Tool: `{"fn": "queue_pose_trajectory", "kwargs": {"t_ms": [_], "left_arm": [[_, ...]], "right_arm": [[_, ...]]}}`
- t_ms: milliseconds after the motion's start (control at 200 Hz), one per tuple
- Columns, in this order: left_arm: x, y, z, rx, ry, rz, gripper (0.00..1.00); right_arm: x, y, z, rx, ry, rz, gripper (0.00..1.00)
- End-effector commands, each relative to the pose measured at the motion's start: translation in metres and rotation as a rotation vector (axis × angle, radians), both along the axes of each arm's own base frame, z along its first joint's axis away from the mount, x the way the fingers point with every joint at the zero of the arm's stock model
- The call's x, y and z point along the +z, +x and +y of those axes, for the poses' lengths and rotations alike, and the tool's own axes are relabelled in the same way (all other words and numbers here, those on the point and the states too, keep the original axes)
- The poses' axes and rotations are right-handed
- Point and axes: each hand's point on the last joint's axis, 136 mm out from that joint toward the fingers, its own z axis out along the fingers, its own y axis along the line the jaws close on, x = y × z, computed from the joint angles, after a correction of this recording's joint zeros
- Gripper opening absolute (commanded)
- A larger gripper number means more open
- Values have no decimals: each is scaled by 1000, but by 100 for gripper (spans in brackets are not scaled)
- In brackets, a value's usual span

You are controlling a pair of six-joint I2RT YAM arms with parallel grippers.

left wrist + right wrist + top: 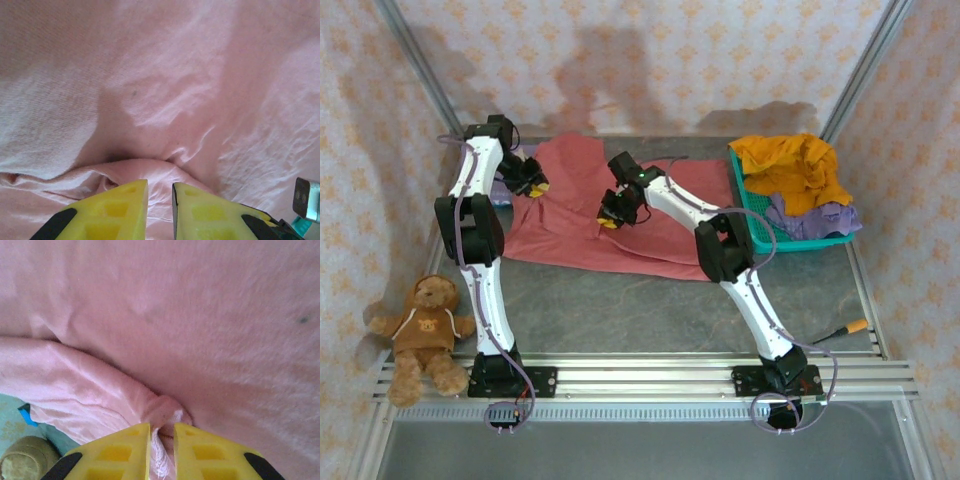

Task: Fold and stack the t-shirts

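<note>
Starting at the near left corner of the worktop (640, 305): brown teddy bear (425, 325), seated, well apart from the cloth. Next along, left arm (478, 215) reaching toward the far left, left jaws down at the left edge of the red shirt (570, 235). Up close from that wrist: yellow fingers (115, 215) parted by a narrow slit, right by a raised fold, holding nothing. Red shirt itself spread across the far middle of the worktop, wrinkled. On to the right arm (720, 235), bent in over the shirt's middle, right jaws tipped down onto it. From its wrist: fingers (210, 452) also a slit apart, a bunched ridge of red cloth right at the tips, a white scrap sitting in the gap. Pinched or loose, can't tell. Finally the far right corner: teal basket (757, 225), orange shirt (795, 170) heaped on top, purple shirts (820, 220) crumpled beneath and spilling over the right rim.
</note>
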Motion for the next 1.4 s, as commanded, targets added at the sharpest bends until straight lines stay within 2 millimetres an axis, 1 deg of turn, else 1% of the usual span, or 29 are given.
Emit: {"fn": "queue_pose_trajectory", "kwargs": {"t_ms": [0,80,160,245,355,501,676,796,956,1116,1261,1396], "left_arm": [[18,9,-4,26,-28,-41,22],[25,6,-5,22,-23,-49,27],[29,-1,-6,15,-18,-52,33],[28,-11,-7,6,-13,-48,38],[21,-28,-8,1,-3,-37,44],[6,-53,-13,4,-10,-14,50],[-14,-75,-19,15,-24,1,63],[-26,-83,-24,16,-37,8,64],[-40,-86,-26,20,-50,19,64],[-51,-83,-30,39,-81,14,64],[-55,-74,-34,62,-108,-16,63],[-53,-63,-37,72,-126,-70,62]], "right_arm": [[27,17,-4,17,20,-81,24],[33,14,-12,23,-13,-95,28],[37,9,-16,18,-20,-96,30],[42,5,-20,9,-29,-105,31],[49,0,-22,6,-33,-110,31],[59,-4,-25,-1,-38,-126,31],[69,-7,-27,-4,-29,-142,32],[74,-9,-30,3,-33,-152,32],[77,-14,-35,6,-42,-158,32],[74,-19,-42,4,-49,-154,32],[72,-21,-46,-3,-46,-147,32],[71,-23,-48,-2,-44,-144,32]]}}
